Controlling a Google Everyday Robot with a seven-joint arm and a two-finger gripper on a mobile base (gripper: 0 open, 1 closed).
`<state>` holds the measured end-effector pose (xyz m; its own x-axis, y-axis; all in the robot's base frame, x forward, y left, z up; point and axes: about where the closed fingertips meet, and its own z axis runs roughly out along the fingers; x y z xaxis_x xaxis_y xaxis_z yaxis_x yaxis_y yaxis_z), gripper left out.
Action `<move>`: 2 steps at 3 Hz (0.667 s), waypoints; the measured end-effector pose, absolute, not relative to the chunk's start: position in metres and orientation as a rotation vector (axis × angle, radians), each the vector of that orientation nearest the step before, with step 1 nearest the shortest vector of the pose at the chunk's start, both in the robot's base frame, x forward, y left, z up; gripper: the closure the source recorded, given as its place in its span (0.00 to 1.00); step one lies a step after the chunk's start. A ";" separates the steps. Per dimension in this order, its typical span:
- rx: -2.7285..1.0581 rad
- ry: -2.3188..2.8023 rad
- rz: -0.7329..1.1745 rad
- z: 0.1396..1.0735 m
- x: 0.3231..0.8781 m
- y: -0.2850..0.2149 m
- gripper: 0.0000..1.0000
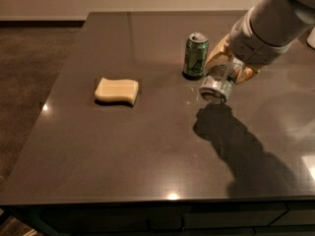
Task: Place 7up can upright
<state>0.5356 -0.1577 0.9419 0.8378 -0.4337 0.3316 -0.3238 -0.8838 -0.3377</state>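
Observation:
The 7up can (216, 86) is silvery with green print. It is held tilted above the dark table (147, 151), its end facing the camera. My gripper (227, 73) is shut on the can, coming in from the upper right, with yellowish fingers (216, 52) on either side of it. The can hangs just right of an upright darker green can (195, 55). Its shadow falls on the table below.
A yellow sponge (116, 91) lies on the table to the left. The table's front edge runs along the bottom and its left edge slopes down beside a brown carpeted floor (29, 73). A white object (311, 37) shows at the far right.

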 end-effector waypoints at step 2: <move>-2.623 0.218 -0.831 0.966 0.537 -0.160 1.00</move>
<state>0.5375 -0.1599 0.9660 0.8134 -0.2568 0.5220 -0.0327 -0.9161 -0.3997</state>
